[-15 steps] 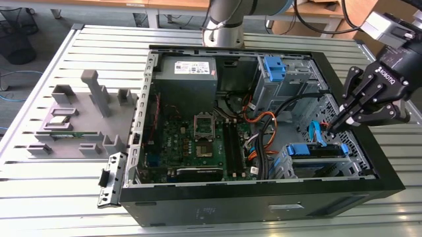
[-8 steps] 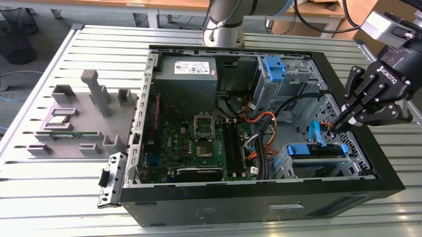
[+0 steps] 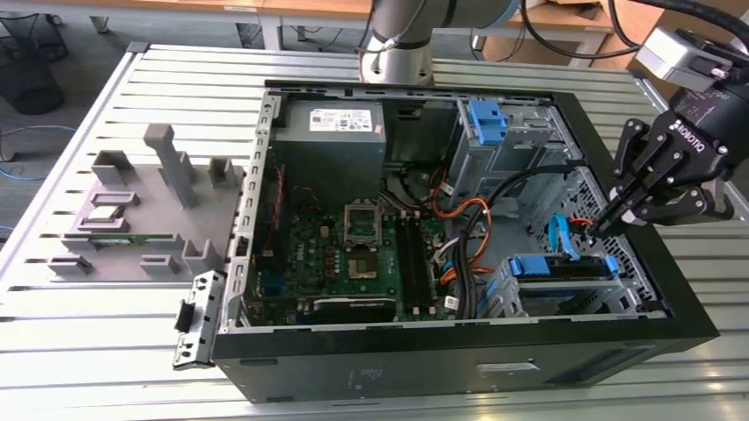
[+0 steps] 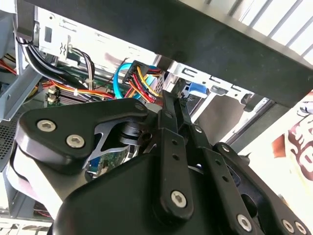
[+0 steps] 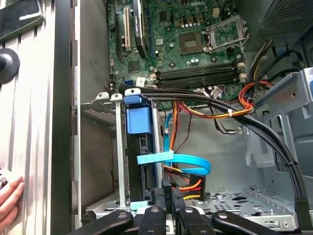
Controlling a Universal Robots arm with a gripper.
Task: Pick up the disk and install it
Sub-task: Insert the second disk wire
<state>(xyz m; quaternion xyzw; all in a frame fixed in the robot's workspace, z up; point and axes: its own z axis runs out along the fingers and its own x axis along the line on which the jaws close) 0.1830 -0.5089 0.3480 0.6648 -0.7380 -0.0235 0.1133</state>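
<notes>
The disk sits inside the open computer case, slotted into the metal drive cage in the case's corner, blue rails at its edges. It lies just below and beside the gripper, whose black fingers are closed to a narrow gap, most likely with something thin between them, their tips down at the blue data cable that loops over the cage.

In the first wrist view the disk stands edge-on in its cage, straight ahead of the gripper. A blue tab caps its far end, and the flat blue cable runs off its side toward a bundle of red, yellow and black power wires just ahead of the fingertips. Someone's hand rests on the slatted table outside the case wall.

The second wrist view looks along the closed fingers to the connector end of those wires, with the cage's sheet metal beyond.

Further from the gripper, the case holds a green motherboard, a grey power supply in the far corner, and a second blue bracket in the upper bay. Outside it, a grey fixture stands on the table.
</notes>
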